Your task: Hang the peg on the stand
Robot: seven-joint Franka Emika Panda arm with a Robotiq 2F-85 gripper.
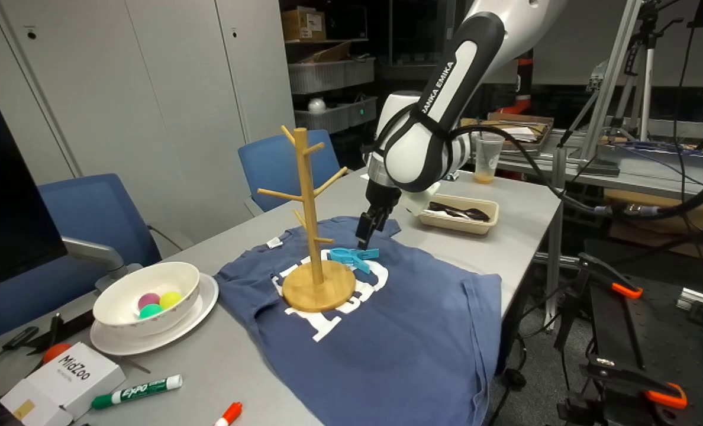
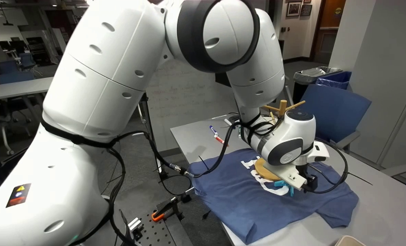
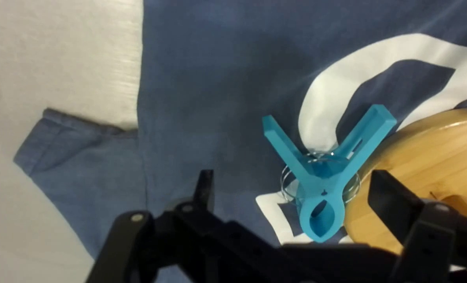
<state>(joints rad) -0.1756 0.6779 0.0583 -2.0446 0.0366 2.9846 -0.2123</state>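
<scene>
I see the stand [image 1: 310, 207] upright, a blue shirt [image 1: 399, 331] spread beneath. The teal peg [image 3: 322, 188] lies on that shirt, just beside the stand; on the same side of the stand my gripper [image 3: 292, 181] hangs, jaws wide apart.

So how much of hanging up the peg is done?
Done: the fingers are open and near the blue peg. Now: probably lining up to grab it; it lies ungripped on the shirt. Left: grip it, lift it and hang it on a branch of the wooden stand, where no peg hangs yet.
</scene>
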